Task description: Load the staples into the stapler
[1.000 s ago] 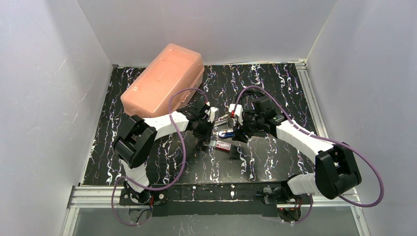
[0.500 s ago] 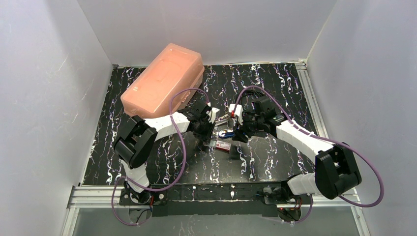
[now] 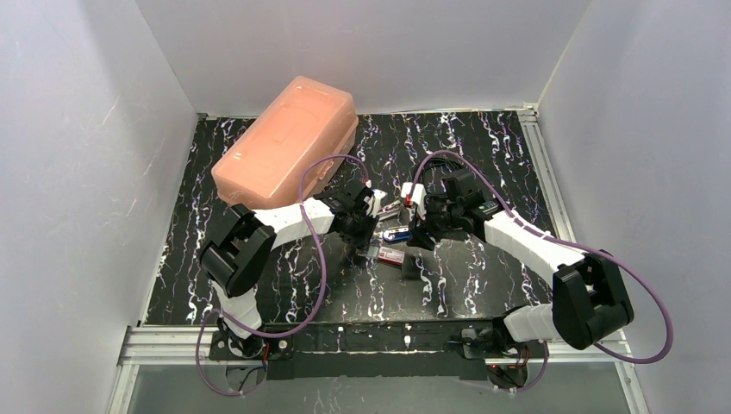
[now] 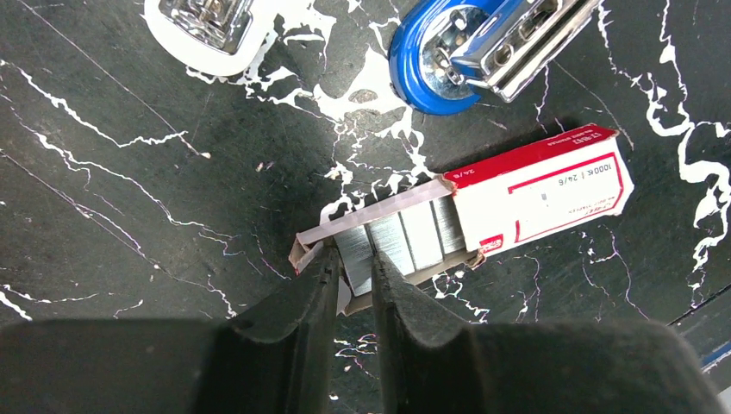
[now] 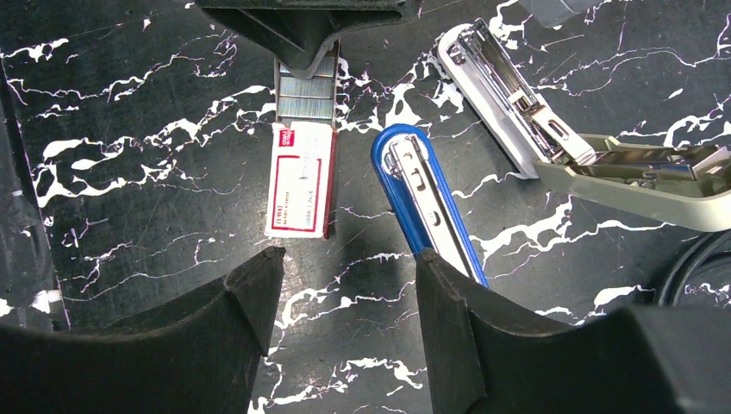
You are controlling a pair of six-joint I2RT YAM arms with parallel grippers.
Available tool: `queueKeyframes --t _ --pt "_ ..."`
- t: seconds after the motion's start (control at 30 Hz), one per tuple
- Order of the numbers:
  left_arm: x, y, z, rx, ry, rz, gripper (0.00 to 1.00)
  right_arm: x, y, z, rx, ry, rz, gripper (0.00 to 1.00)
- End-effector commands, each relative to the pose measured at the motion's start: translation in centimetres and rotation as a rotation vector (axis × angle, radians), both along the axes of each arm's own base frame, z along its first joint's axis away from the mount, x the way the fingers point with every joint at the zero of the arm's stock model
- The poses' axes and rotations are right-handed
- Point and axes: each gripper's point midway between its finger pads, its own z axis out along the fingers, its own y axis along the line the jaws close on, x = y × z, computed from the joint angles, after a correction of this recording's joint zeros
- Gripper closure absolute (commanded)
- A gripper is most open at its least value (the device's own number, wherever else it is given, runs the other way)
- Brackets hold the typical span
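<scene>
The left gripper (image 4: pixel 353 264) has its black jaws drawn to a narrow slit, not yet closed on the outermost silver staple strip (image 4: pixel 353 250) at the open end of a grey inner tray (image 4: pixel 379 210). The tray is slid partway out of the small flat red cardboard staple box with a pale label (image 4: pixel 539 190). The box lies flat on the worktop between the two grippers, just beside the blue metal stapler (image 4: pixel 412 78).

The right gripper (image 5: pixel 345 289) hangs above the worktop with its jaws spread wide and nothing between them. The closed end of the box lies just beyond them. A white-and-grey stapler (image 5: pixel 552 129) lies hinged open beside the blue one, its metal rail exposed.

From above, both arms reach forward and bend inward, so the wrists meet near the middle of the worktop with the grippers angled down toward each other. A purple cable (image 3: pixel 315 250) loops over each arm.

In that view the box shows as a small red block with its pale label, and the wrists hide both pairs of jaws. The left wrist camera cuts off the white stapler at the top edge and catches only the rounded end of the blue one. Seen from the right wrist, the left gripper's tip covers the far end of the tray. Whether the outermost strip has left the tray floor cannot be told.

The worktop (image 3: pixel 483 147) is black with white marble veining. A large salmon-pink plastic case (image 3: pixel 289 142) sits at its far left, well apart from the box. Plain white walls (image 3: pixel 345 52) close in three sides.
</scene>
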Motion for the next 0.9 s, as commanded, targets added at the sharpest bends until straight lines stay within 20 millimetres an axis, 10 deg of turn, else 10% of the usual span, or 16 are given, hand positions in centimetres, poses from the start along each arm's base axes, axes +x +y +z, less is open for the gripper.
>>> queueKeyframes --t 0.0,0.87 --pt "0.0 1.3 0.0 0.061 -0.014 0.011 0.79 0.0 -0.1 0.9 0.015 -0.029 0.004 0.34" --pt "0.4 1.4 1.3 0.032 -0.061 0.01 0.87 0.0 -0.2 0.6 0.009 -0.023 0.008 0.34"
